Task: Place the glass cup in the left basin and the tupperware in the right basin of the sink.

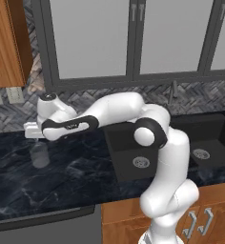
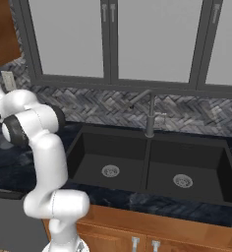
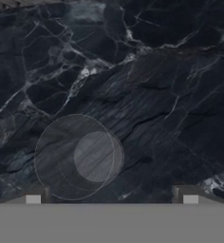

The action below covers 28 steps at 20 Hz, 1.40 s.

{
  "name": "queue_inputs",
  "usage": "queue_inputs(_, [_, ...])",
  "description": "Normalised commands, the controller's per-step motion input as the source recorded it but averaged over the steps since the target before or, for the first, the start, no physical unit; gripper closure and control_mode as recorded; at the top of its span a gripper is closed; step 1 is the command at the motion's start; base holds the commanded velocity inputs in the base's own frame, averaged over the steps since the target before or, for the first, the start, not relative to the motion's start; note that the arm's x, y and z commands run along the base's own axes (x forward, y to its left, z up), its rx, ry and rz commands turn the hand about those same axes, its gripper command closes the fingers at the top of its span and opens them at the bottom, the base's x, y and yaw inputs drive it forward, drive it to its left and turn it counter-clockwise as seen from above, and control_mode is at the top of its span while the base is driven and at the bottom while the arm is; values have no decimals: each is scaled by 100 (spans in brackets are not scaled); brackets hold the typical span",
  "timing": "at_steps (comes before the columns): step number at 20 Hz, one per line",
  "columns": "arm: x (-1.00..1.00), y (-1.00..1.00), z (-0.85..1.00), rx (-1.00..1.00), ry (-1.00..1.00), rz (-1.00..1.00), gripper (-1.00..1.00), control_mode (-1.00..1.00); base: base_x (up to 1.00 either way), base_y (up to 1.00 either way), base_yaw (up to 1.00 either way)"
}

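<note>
One glass cup (image 3: 78, 156) upright on the dark marble counter (image 3: 156, 95), left of the sink (image 1: 181, 143), directly below the gripper (image 3: 111, 199). Jaws spread wide, nothing between them; hand hovers over the cup.

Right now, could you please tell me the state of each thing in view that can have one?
glass cup: upright on the dark marble counter, left of the sink, not held.
gripper: open, above the glass cup, clear of it.
left basin: nothing inside, drain bare.
right basin: nothing inside, drain bare.
faucet: no water running.
</note>
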Motion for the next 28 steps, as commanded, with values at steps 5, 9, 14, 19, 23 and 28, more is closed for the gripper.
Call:
queue_inputs(5, [13, 4, -2, 0, 4, 0, -100, -100, 0, 0, 0])
queue_inputs(9, [0, 0, -4, 0, 6, 0, -100, -100, 0, 0, 0])
queue_inputs(14, [0, 0, -11, 0, 5, 0, -100, -100, 0, 0, 0])
queue_inputs(19, [0, 0, -15, 0, 2, 0, -100, -100, 0, 0, 0])
queue_inputs(23, [0, 0, -14, 0, 0, 0, -100, -100, 0, 0, 0])
queue_inputs(28, [0, 0, -14, 0, 1, 0, -100, -100, 0, 0, 0])
